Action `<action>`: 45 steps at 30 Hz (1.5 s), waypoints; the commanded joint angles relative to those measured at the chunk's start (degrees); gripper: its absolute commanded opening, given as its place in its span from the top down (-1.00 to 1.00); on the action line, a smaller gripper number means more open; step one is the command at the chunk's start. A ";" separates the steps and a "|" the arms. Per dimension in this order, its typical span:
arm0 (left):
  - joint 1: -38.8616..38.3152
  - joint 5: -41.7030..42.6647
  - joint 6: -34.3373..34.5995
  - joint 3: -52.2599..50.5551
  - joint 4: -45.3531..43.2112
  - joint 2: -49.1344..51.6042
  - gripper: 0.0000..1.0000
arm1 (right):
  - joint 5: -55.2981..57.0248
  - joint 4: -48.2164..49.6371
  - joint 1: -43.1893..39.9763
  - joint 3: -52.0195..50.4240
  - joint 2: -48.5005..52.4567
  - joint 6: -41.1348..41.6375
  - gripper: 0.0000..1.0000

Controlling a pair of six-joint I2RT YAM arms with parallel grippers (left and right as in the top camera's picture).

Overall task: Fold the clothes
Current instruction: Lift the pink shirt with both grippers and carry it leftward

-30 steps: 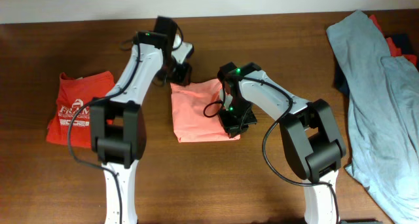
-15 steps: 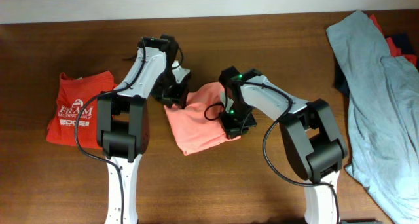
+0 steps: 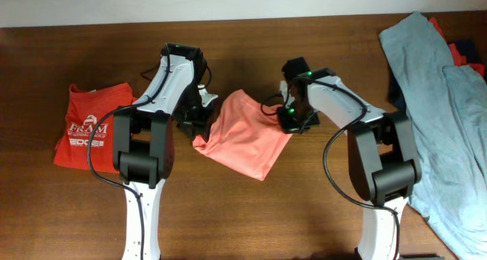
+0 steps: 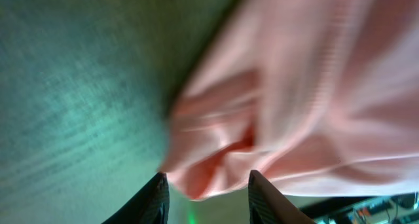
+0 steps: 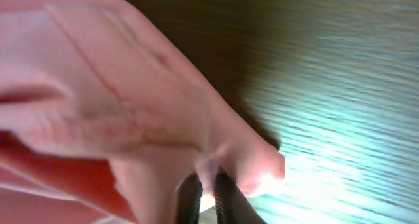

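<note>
One done: red-orange tee (image 3: 91,131) folded, frame left. Centre: salmon-pink tee (image 3: 247,134) pinched by right gripper (image 5: 206,188). Unfolded: grey-blue pile (image 3: 441,100), right.

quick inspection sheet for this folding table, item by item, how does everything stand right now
surface: brown wooden table, no stains seen
job's things: salmon-pink shirt folded, at centre, gripped at its right end; red-orange shirt folded at the left; grey-blue shirt spread unfolded at the right
clutter: dark and red cloth peeking from under the grey-blue shirt, kind unclear
grippers: left pincer part open at a bunched pink edge; right pincer shut on a pink corner
cables: black cable loops run along both arms
surroundings: pale wall strip behind the table; nothing else seen
</note>
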State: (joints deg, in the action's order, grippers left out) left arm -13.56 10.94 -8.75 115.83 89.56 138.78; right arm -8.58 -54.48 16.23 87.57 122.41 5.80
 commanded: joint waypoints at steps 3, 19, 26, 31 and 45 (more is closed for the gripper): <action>-0.07 2.12 1.38 0.85 -2.95 -1.29 0.21 | 4.35 -2.64 -0.50 0.90 1.40 -2.58 0.64; -0.07 14.03 -5.53 0.72 -17.46 -6.69 -0.66 | 4.39 -10.82 -0.48 6.75 -13.42 -2.58 0.55; -0.22 18.82 -8.11 0.68 -20.09 -3.89 -0.69 | 4.37 -15.26 -0.50 6.99 -18.49 -2.58 0.51; -0.35 21.51 -8.96 0.68 -22.34 -1.03 -0.70 | 4.37 -17.22 -0.50 6.99 -18.56 -2.58 0.52; -6.40 27.19 -10.32 0.68 -23.41 8.31 -0.27 | 4.37 -18.01 -0.52 6.99 -18.56 -2.56 0.53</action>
State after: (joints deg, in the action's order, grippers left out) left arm -17.58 37.95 -17.15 117.58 66.08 142.21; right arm -5.10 -72.27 15.73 94.39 104.09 3.14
